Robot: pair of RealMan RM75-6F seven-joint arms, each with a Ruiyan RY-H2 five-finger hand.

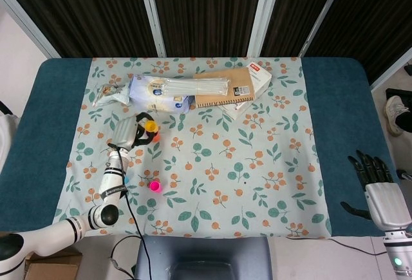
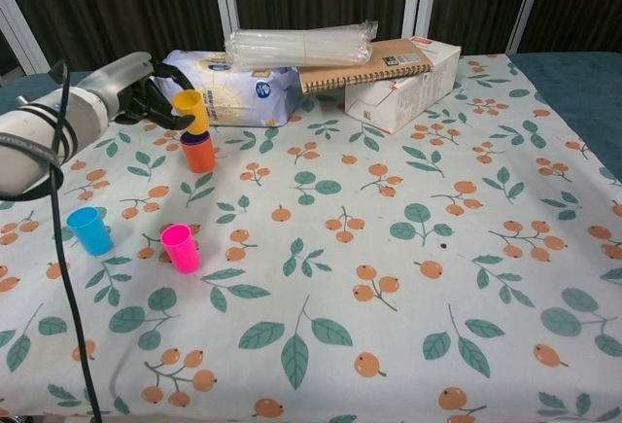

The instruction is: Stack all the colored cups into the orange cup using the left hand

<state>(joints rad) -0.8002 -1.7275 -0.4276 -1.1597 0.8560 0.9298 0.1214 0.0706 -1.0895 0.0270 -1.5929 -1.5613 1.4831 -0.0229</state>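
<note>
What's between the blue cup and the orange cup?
Nothing: only bare flowered cloth lies between the blue cup and the orange cup, as the chest view shows.

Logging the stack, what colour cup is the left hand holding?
Yellow cup, clearest in the chest view.

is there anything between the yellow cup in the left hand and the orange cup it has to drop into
Yes. The left hand holds the yellow cup directly above the orange cup, whose mouth already holds a purple cup. The pink cup and blue cup stand nearer the front edge, off that path.
</note>
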